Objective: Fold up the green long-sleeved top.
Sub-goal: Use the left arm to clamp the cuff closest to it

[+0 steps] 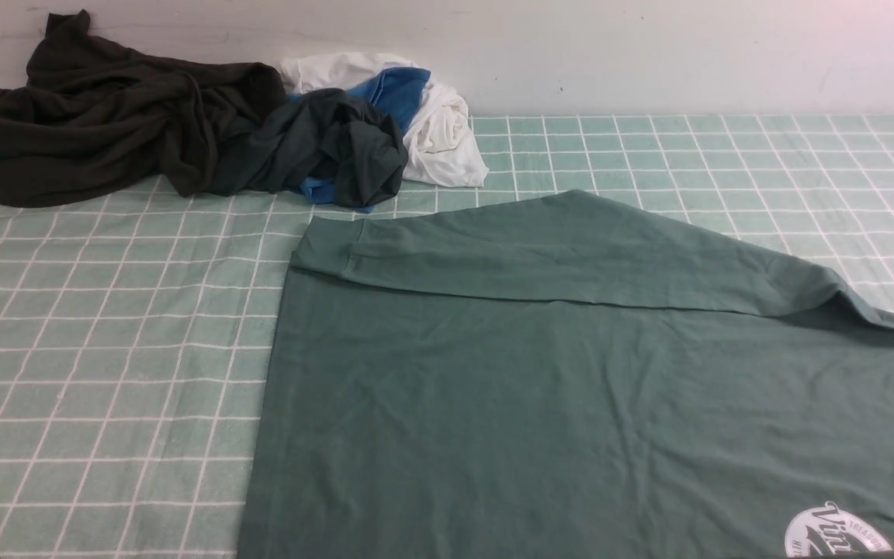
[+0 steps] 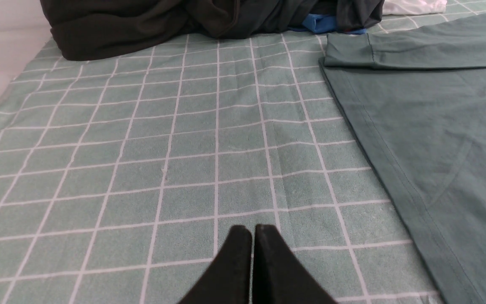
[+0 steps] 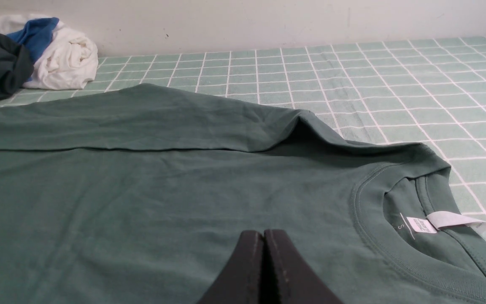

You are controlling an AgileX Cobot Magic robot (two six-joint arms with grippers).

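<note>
The top [image 1: 571,388] is laid flat, print side up, on the checked cloth [image 1: 105,349], filling the front view from the centre out to 3 and 5 o'clock, with its hem turned to the robot's left and its neck to the right. One sleeve [image 1: 571,248] is folded across the far edge of the body, its cuff [image 1: 327,244] ending at the top's 10 o'clock corner; a white logo [image 1: 835,532] is cut off at 5 o'clock. With forward taken as 12, the top's hem is seen at about 2 o'clock from the left gripper [image 2: 252,230], well apart from it, and only bare cloth lies under those jaws, which are pressed together. The right gripper [image 3: 263,234] is held over the chest of the top, jaws likewise pressed together and nothing pinched; the collar [image 3: 395,211] and its label [image 3: 449,219] lie at 2 o'clock from it. The left gripper is not in contact with the top's fabric; whether the right one is cannot be judged. Both grippers are pointed low and forward, toward the wall. A heap of dark clothes [image 1: 105,132] and a white garment [image 1: 447,132] are seen at 11 o'clock.
</note>
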